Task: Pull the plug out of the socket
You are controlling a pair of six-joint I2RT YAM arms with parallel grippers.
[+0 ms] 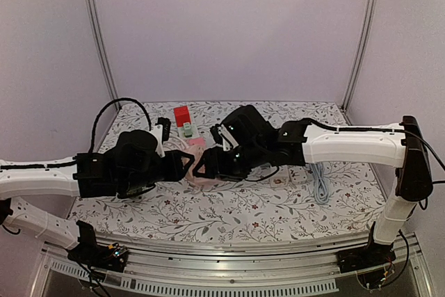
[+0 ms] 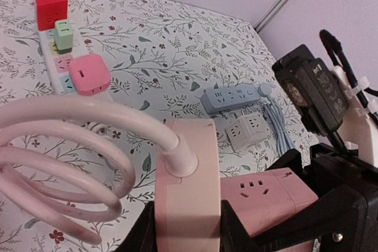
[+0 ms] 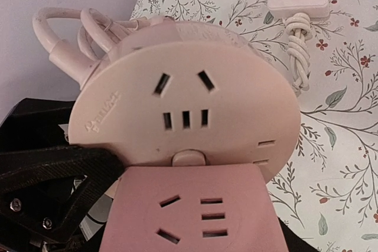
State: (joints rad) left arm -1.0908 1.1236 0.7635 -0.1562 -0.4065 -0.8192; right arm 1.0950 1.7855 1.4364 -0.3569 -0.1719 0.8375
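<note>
Pink plug tight in right gripper, long axis toward round socket tight in left gripper.

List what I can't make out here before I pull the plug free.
Pins, every view: the plug butts against the socket, so how far it sits in is hidden.
Grip of the right gripper, right wrist view: the plug fills the bottom edge and hides its jaws; clamped or not, unclear.
Joint, top view: the left gripper and right gripper mostly cover it.
End of the cable, left wrist view: cut off at the left edge.
</note>
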